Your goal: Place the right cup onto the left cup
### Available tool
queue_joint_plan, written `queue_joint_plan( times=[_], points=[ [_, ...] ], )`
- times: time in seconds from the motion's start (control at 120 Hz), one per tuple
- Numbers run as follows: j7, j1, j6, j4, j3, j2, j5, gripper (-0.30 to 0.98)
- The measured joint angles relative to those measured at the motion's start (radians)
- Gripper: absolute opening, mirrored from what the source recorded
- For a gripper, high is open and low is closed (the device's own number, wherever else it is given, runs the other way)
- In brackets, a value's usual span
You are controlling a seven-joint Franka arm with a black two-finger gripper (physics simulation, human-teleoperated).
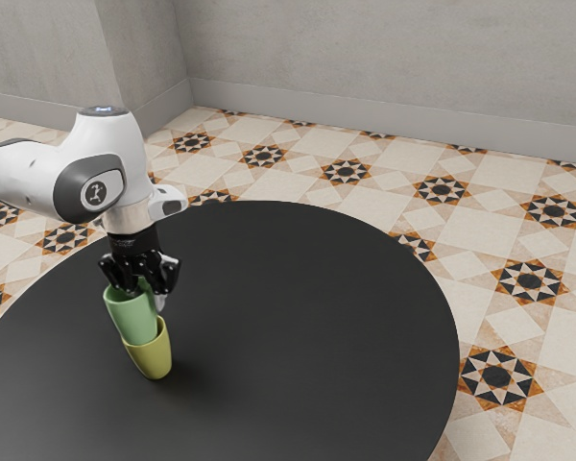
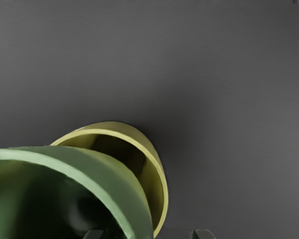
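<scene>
Seen in the exterior view, the lower cup (image 1: 152, 361) stands on the table (image 1: 307, 317), left of its middle, toward nine o'clock. The upper cup (image 1: 131, 314) is above it and off toward eleven o'clock, its bottom end at the lower cup's mouth, how far inside I cannot tell. The wall (image 1: 384, 58) runs beyond the table at twelve o'clock, with floor (image 1: 307, 154) between.

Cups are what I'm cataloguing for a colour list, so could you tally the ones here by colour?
Green cup: 1
Yellow cup: 1
Total cups: 2
</scene>
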Motion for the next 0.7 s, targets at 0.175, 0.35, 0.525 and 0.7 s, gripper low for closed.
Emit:
queue_joint_plan(
  times=[0.175,0.35,0.525,0.7],
  points=[
    [-0.001,0.0,0.003,0.001,0.0,-0.002,-0.002,0.46],
    [-0.002,-0.001,-0.01,0.026,0.0,-0.029,-0.002,0.58],
    [0.033,-0.01,-0.122,0.222,-0.016,-0.027,-0.001,0.63],
    [0.153,-0.012,-0.206,0.49,-0.112,0.079,-0.002,0.65]
  ],
)
